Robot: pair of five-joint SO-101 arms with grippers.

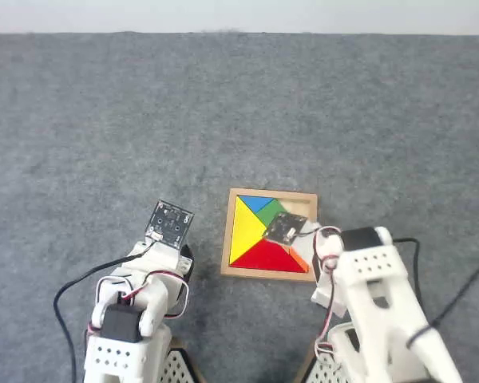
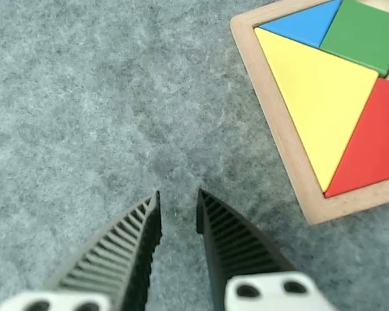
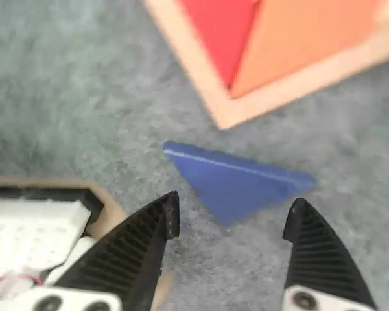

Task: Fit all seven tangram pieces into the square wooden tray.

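The square wooden tray (image 1: pixel 226 239) lies on the grey carpet and holds a yellow triangle (image 1: pixel 246 231), a light blue triangle (image 1: pixel 254 203), a green piece (image 1: pixel 273 211), a red triangle (image 1: pixel 270 257) and an orange piece (image 3: pixel 311 39). A dark blue triangle (image 3: pixel 236 181) lies flat on the carpet just outside a tray corner (image 3: pixel 227 116). My right gripper (image 3: pixel 235 204) hangs over it, open wide, one finger on each side, touching nothing. My left gripper (image 2: pixel 178 194) sits low over bare carpet beside the tray rim (image 2: pixel 279 123), its fingers a narrow gap apart and empty.
Both arm bases stand at the near edge, the left arm (image 1: pixel 136 303) beside the tray and the right arm (image 1: pixel 367 271) over its near right corner. Grey carpet stretches far beyond the tray and to both sides.
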